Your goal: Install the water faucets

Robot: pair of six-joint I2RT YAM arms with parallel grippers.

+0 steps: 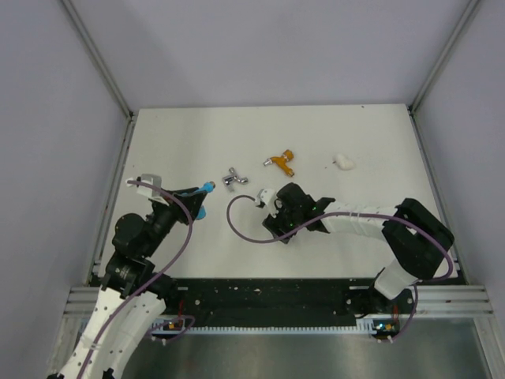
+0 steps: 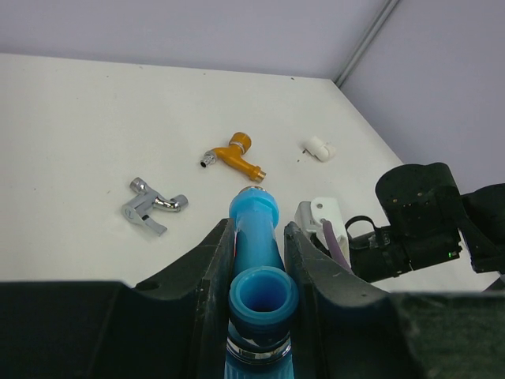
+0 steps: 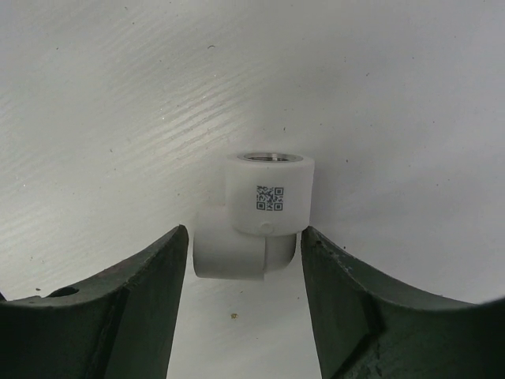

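Observation:
My left gripper (image 1: 196, 197) is shut on the bright blue faucet (image 1: 205, 189) and holds it above the table's left side; in the left wrist view the blue faucet (image 2: 255, 229) sits lengthwise between the fingers (image 2: 211, 257). The silver faucet (image 1: 231, 178) and the orange faucet (image 1: 281, 163) lie on the table further back; both also show in the left wrist view, silver (image 2: 150, 207) and orange (image 2: 234, 156). My right gripper (image 3: 243, 232) is open and points down, its jaws either side of a white elbow fitting (image 3: 268, 193) with small gaps.
A second white elbow fitting (image 1: 344, 163) lies at the back right, also in the left wrist view (image 2: 319, 148). A purple cable (image 1: 237, 225) loops across the table between the arms. Grey walls and a metal frame enclose the white table (image 1: 181, 142).

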